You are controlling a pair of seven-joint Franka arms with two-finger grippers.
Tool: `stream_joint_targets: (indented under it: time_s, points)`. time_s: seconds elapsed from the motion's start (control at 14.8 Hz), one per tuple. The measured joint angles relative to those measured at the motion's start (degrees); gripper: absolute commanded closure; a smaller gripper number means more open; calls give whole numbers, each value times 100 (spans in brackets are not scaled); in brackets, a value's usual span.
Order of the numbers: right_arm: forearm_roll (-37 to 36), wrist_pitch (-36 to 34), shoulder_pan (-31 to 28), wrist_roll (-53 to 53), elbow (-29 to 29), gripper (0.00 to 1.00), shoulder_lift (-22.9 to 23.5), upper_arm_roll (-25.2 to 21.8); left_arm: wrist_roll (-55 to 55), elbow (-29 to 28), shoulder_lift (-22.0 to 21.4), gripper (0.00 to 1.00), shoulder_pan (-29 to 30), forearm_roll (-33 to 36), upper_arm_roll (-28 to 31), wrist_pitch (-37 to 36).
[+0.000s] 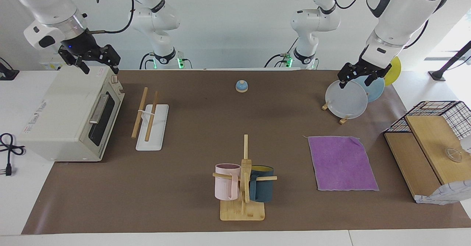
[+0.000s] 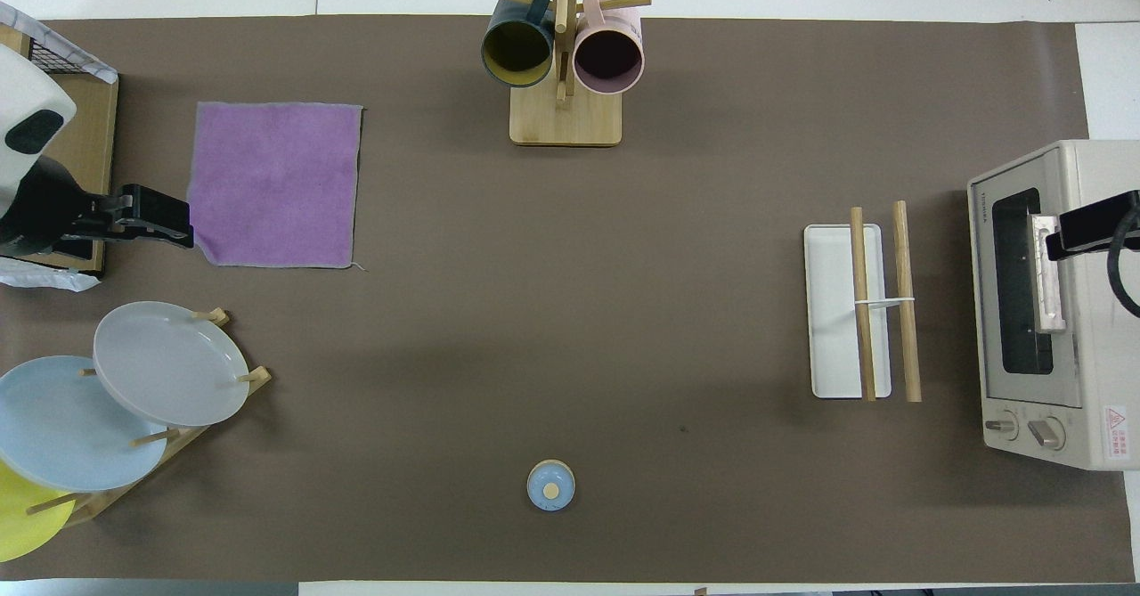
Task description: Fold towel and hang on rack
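The towel (image 1: 342,163) lies flat and unfolded, purple face up, toward the left arm's end of the table; it also shows in the overhead view (image 2: 276,184). The rack (image 1: 140,111), two light-wood rods over a white base, stands bare toward the right arm's end, beside the oven; it also shows in the overhead view (image 2: 904,302). My left gripper (image 1: 356,82) is open and empty, raised between the wooden box and the towel, beside the towel's edge in the overhead view (image 2: 156,222). My right gripper (image 1: 100,68) is open and empty, raised over the toaster oven (image 2: 1082,231).
A toaster oven (image 1: 70,117) stands at the right arm's end. A bamboo stand with pink and teal mugs (image 1: 243,187) stands farthest from the robots at mid-table. A plate stand (image 1: 347,99), a wooden box with a wire basket (image 1: 430,146) and a small blue bell (image 1: 241,86) are also there.
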Motion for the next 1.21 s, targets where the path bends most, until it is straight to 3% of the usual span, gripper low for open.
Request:
stream_joint_targets:
  time_s: [0.54, 0.81, 1.08, 1.21]
  points:
    - [0, 0, 0, 0, 0, 0, 0, 0, -1, -32, -17, 0, -8, 0, -4, -115]
    - [0, 0, 0, 0, 0, 0, 0, 0, -25, -323, -94, 0, 208, -1, 39, -33]
    - [0, 0, 0, 0, 0, 0, 0, 0, -5, -1215, 16, 0, 664, -66, 70, 1110]
    - [0, 0, 0, 0, 0, 0, 0, 0, 29, -1609, 378, 0, 820, -69, 74, 1834]
